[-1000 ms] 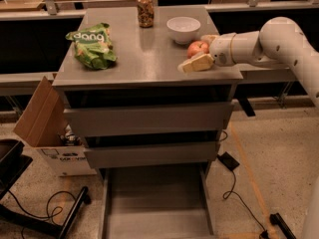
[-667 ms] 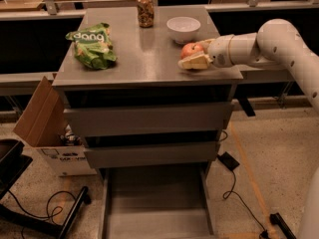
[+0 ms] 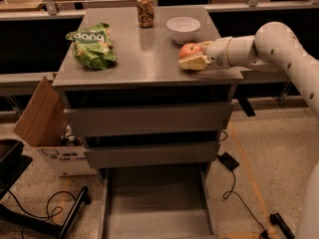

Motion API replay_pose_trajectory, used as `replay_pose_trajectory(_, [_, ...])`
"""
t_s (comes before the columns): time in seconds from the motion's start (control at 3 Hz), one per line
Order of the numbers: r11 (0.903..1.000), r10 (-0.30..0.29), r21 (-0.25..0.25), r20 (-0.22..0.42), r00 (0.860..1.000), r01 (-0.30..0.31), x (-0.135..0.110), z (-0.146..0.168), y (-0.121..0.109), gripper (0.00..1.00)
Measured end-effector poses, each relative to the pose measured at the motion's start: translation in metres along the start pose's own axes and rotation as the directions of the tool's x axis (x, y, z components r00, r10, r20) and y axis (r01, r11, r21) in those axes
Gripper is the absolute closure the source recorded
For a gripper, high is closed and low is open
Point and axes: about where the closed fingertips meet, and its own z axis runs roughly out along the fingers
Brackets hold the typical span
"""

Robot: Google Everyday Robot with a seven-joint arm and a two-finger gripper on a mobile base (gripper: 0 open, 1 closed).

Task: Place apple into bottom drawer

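Note:
The red and yellowish apple sits on the grey cabinet top near its right front edge. My gripper reaches in from the right, its cream fingers on either side of the apple, shut on it. The white arm stretches off to the right. The bottom drawer is pulled out at floor level, a long shallow grey tray with nothing in it.
A white bowl stands just behind the apple, a can at the back, a green snack bag on the left. Two shut drawers sit above the open one. A cardboard box and cables are on the floor.
The gripper has moved a little to the left along the cabinet top with the apple between its fingers. Nothing else has moved.

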Motion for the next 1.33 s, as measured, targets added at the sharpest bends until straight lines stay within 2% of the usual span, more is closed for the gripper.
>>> replay_pose_trajectory(0.33, [1.0000,0.000,-0.005,0.000,1.000,0.000,0.000,0.003,0.002,1.00])
replay_pose_trajectory(0.67, [0.9991,-0.030,-0.031,-0.018,0.999,0.029,-0.008,0.012,0.006,1.00])
replay_pose_trajectory(1.0, [0.9956,-0.084,-0.041,0.004,0.996,0.084,-0.030,-0.003,0.026,1.00])
replay_pose_trajectory(1.33, [0.9901,-0.133,-0.040,0.026,0.991,0.134,-0.045,-0.027,0.072,1.00])
